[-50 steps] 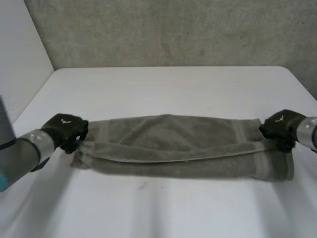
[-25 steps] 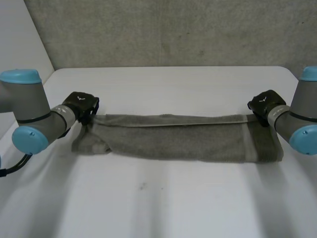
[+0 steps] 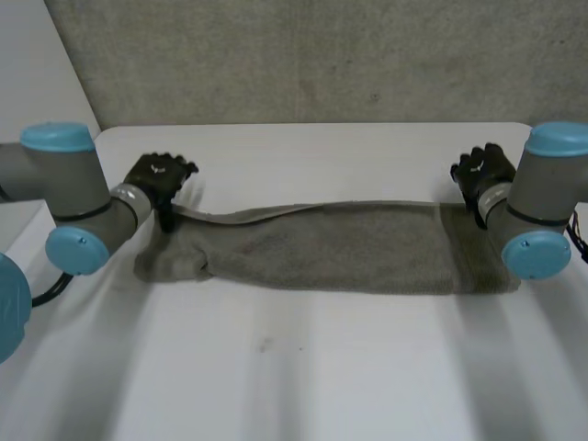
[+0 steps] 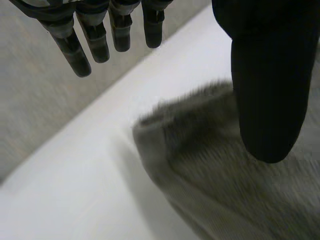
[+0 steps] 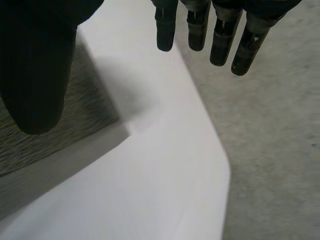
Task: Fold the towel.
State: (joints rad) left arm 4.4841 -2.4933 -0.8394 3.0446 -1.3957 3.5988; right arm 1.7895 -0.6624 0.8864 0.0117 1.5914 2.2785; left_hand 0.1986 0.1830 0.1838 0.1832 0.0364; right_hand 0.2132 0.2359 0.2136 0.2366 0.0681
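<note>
L hand (image 3: 158, 175) spread, by towel (image 3: 322, 250) far-L corner | R hand (image 3: 482, 169) spread, far-R corner

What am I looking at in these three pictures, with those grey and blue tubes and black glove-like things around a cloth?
This is a robot with two arms, grey with light-blue caps. Each arm ends in a black hand with fingers and a thumb. The wide picture comes from a camera between and behind the arms, looking down at a white table. There the left hand is at one end of a grey towel and the right hand at the other end. The towel lies on the table, folded into a long strip. The other two pictures come from cameras on the wrists, each looking along its own palm. The dark shapes there are that hand's fingers and thumb, with an end of the towel beneath the thumb. Both hands are open and hold nothing.
</note>
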